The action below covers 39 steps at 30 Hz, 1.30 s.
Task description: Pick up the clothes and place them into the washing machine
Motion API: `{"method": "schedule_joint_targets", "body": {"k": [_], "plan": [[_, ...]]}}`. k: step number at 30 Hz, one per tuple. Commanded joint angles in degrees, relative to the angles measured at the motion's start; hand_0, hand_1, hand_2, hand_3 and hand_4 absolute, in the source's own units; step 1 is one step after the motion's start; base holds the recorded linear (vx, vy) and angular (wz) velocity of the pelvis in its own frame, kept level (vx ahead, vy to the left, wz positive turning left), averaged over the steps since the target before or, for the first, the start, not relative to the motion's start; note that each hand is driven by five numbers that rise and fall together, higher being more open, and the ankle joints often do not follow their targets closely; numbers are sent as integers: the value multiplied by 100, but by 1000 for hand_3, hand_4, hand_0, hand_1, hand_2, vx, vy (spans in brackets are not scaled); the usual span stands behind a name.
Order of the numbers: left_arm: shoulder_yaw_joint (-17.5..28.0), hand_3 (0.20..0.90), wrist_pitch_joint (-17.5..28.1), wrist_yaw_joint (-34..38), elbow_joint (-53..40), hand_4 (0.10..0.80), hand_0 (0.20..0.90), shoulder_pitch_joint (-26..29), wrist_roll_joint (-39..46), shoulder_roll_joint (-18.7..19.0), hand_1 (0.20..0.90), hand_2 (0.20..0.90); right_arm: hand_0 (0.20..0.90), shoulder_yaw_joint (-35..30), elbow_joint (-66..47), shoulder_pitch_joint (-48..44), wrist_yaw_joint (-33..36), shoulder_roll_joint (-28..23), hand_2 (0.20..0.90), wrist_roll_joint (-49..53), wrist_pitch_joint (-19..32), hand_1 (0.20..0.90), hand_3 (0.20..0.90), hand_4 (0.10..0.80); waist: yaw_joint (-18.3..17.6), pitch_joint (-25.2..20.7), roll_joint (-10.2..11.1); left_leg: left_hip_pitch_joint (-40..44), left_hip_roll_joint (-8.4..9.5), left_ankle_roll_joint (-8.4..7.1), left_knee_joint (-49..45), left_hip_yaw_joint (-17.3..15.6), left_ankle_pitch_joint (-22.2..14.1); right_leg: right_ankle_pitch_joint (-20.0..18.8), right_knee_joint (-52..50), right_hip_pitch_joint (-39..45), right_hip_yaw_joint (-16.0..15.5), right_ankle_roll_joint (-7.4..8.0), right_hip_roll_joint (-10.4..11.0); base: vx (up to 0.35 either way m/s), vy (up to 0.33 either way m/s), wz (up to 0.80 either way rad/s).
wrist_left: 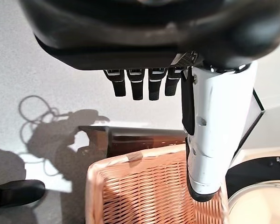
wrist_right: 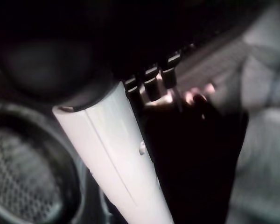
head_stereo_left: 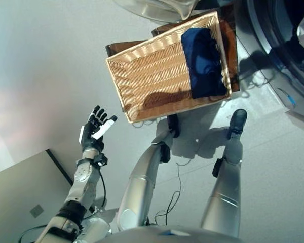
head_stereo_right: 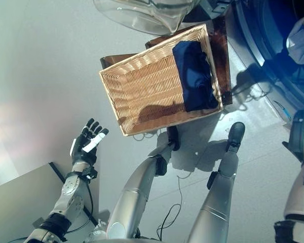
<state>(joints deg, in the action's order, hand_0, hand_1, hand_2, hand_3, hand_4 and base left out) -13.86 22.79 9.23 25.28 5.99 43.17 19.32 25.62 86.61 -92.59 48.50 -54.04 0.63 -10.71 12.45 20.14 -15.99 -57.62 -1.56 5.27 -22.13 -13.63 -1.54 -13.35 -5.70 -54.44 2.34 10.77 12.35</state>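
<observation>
Pale grey floor (head_stereo_left: 50, 61), dark wooden stool (head_stereo_left: 122, 47), sunlit patches

The washing machine (head_stereo_left: 286, 45) runs off the picture's edge, its drum mostly out of sight. A dark stand (head_stereo_left: 233, 45) hides largely beneath the wicker basket (head_stereo_left: 157, 76). In the right wrist view, the right hand (wrist_right: 107, 154) is in shadow, its fingers' pose unreadable.

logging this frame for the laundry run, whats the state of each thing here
basket: on a dark stand, mostly empty
blue cloth: bunched at one end of the basket
washer: door open, pale cloth at the drum
left hand: open, empty, beside the basket
right hand: open, at the drum
</observation>
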Motion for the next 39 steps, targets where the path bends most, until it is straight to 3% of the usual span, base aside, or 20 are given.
{"method": "schedule_joint_targets", "body": {"k": [1, 7, 19, 39], "plan": [[601, 900, 370, 167, -245, 800, 900, -436, -204, 196, 900, 900, 900, 915, -596, 249, 691, -1121, 900, -1298, -475, 900, 900, 800, 494, -187, -258, 1099, 95, -726, 2389, 458, 1052, 870, -550, 290, -152, -334, -336, 0, 0, 0], [621, 900, 410, 193, -173, 800, 900, -374, -300, 121, 900, 900, 900, 604, -891, 693, 827, -1122, 900, -1622, -606, 900, 900, 800, 483, -182, -179, 1111, 101, -749, 2426, 501, 1074, 824, -431, 435, -185, -328, -323, 3, -1, 2], [529, 900, 419, 210, -101, 800, 900, -287, -416, 109, 900, 900, 900, 139, -848, 1669, 804, -591, 900, -1803, -412, 900, 900, 800, 493, -171, 28, 1193, 126, -761, 2427, 580, 1059, 709, -124, 829, -304, -305, -296, 2, -1, 4], [655, 900, 378, 418, 15, 800, 900, -253, -563, 26, 900, 900, 900, -649, -1322, 3299, 857, 1164, 900, -2133, -308, 900, 900, 800, 336, -157, 491, 1477, 157, -764, 2446, 565, 951, 326, 520, 1695, -445, -230, -257, 2, 4, 2]]}}
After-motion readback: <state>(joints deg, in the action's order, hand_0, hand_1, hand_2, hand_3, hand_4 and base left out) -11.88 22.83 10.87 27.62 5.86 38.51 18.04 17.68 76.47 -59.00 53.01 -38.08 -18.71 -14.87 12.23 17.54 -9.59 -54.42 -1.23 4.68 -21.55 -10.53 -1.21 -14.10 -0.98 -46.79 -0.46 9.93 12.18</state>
